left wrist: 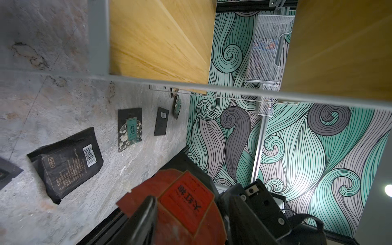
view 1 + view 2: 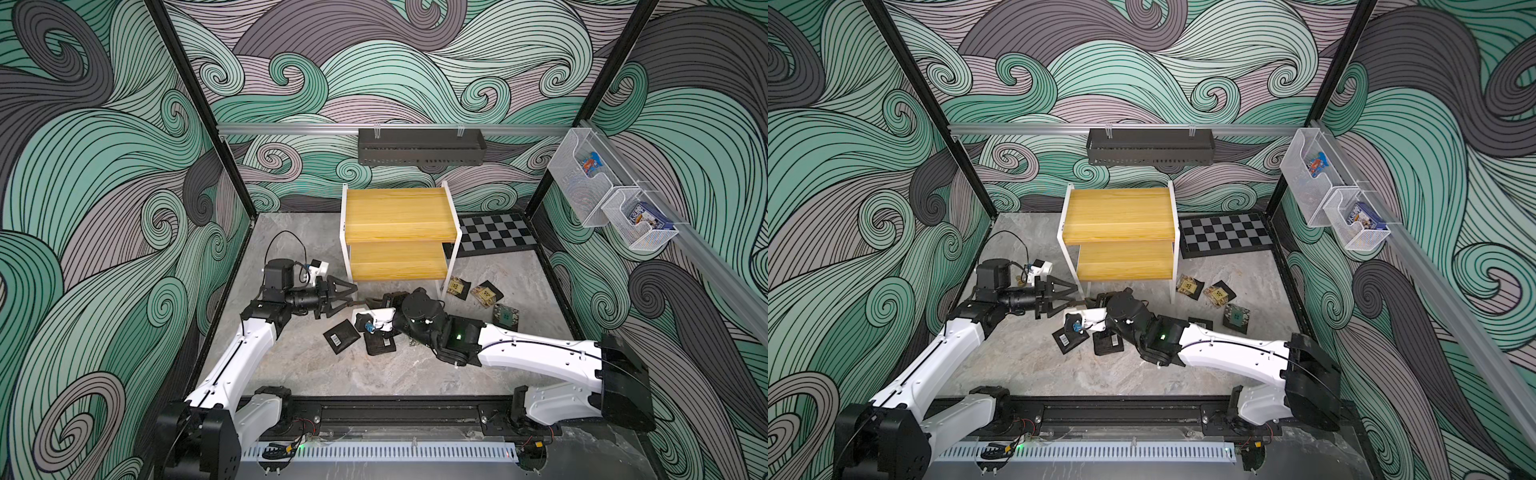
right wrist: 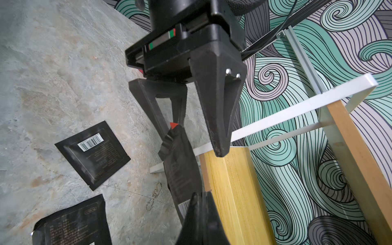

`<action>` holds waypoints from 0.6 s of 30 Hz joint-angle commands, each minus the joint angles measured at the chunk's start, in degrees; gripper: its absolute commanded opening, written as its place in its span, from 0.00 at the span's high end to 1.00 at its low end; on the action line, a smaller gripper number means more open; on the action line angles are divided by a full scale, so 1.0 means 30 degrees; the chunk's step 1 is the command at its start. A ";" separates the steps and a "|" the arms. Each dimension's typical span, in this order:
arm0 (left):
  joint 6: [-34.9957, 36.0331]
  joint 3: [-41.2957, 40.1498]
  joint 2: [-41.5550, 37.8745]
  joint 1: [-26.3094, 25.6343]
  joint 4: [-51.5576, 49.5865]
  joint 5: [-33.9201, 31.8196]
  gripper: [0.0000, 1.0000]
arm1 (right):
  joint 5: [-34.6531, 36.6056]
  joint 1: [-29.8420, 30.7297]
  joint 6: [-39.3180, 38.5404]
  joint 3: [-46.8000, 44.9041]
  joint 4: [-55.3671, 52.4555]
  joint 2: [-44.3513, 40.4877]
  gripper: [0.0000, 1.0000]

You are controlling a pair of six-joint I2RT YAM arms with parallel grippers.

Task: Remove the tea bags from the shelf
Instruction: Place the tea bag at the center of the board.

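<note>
The shelf (image 2: 397,216) stands toward the back of the tabletop (image 2: 311,374), and in both top views its two yellow boards are bare.

Only the red-faced tea bag (image 3: 180,161) is off the tabletop. It is in the air just in front of the shelf's lower board, at the front corner nearest the left arm. The right gripper (image 3: 200,198) has its jaws clenched on one end of that bag. In the right wrist view the bag's black back runs up out of the pinched tips. The left gripper (image 3: 195,144) faces it from the other side with its jaws spread apart. The bag's free end lies against one jaw, while the other jaw stands clear of it, near the lower board's front edge. In the left wrist view the bag's red label shows close in front of the camera.

The other tea bags lie flat on the tabletop, all off the shelf:
- **In front of the shelf:** a black barcode bag (image 2: 341,336) and a second black bag (image 2: 380,345) lie close together.
- **By the shelf's front leg on the right arm's side:** a tan-faced bag (image 2: 457,287) lies just beside the leg, with another tan-faced bag (image 2: 486,294) next to it.
- **Further out from that leg:** a teal-faced bag (image 2: 505,316) lies here, with a third black bag (image 2: 1200,324) near it.
</note>
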 commanded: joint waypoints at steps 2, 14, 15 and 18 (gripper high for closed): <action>0.0557 0.0558 -0.0072 0.0020 -0.0479 0.0015 0.41 | 0.1031 -0.0196 -0.0378 -0.0071 0.0886 -0.0157 1.00; 0.0725 0.0459 -0.0307 0.0005 -0.0834 -0.0204 0.39 | 0.0760 -0.0143 -0.0711 -0.0158 0.1374 -0.0286 1.00; 0.0733 0.0423 -0.0288 -0.0006 -0.0879 -0.0238 0.39 | 0.0768 -0.0168 -0.0777 -0.0164 0.1409 -0.0312 1.00; 0.0719 0.0423 -0.0307 -0.0006 -0.0836 -0.0238 0.39 | 0.0568 -0.0136 -0.0857 -0.0223 0.1403 -0.0444 1.00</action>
